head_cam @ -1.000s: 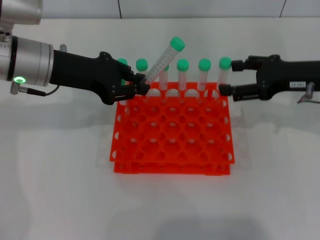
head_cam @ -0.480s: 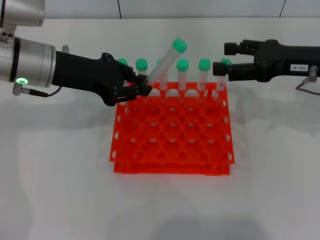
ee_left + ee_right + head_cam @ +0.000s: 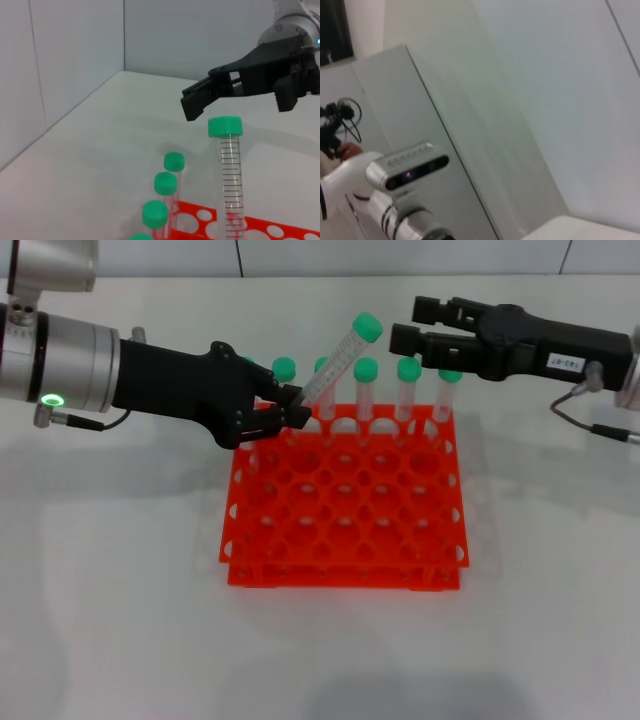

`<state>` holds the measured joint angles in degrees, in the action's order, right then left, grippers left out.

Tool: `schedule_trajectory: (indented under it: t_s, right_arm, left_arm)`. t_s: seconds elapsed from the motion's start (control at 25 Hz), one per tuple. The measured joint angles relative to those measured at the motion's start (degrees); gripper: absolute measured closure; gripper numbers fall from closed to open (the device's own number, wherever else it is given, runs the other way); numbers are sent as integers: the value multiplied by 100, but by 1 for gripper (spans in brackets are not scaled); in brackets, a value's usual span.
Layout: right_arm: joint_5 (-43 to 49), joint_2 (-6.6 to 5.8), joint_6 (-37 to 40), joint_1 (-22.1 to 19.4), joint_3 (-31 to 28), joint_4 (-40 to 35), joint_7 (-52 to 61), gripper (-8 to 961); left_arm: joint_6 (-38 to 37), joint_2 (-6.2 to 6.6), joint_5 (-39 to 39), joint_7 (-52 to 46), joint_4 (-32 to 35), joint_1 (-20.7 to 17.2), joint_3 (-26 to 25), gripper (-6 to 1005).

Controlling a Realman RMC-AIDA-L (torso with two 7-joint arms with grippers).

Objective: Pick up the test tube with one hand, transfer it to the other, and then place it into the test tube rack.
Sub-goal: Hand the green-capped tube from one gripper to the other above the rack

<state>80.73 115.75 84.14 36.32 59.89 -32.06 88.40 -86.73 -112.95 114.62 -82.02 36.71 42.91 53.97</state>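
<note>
left claw: we see the black two-finger left gripper [image 3: 290, 412] with a plain wrist, on a silver arm with a green light ring, pinched closed on the lower body of the slender clear test tube with a round green cap [image 3: 337, 362], over the far left part of the rack.

right claw: the black two-finger right gripper [image 3: 408, 324] with a small white label on its wrist hangs just beside the held tube's cap, on its right and about level with it; its fingers [image 3: 200, 98] stand parted with nothing between them. in the left wrist view it sits just above and behind the cap, not touching.

tube position: we find the held tube above the rack's far row, its bottom end at the left fingertips, its cap clear of the other caps.

tube axis: the long axis is tilted, cap end up and leaning toward the robot's right and away, base end down toward the left gripper.

counts: two grippers; one held tube; the other green-capped tubes [image 3: 408, 385] stand upright in the far row, five caps that we can count for sure in the head view, one more half hidden behind the left gripper.

rack: one bright orange square two-tiered plastic rack [image 3: 343, 520] with a grid of round holes lies on the white table [image 3: 120, 600], nearer rows unfilled.
</note>
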Motion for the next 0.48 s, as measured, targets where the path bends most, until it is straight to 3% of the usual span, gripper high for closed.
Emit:
schedule_trajectory:
  t_s: [0.24, 0.48]
  right_arm:
    - [-424, 37, 50, 281, 88, 755, -578, 87]
    - [-1524, 47, -18, 384, 964, 1238, -1407, 90]
  left_arm:
    - [12, -10, -8, 7, 3, 35, 0, 707]
    - [20, -73, -9, 48, 4, 71, 0, 702]
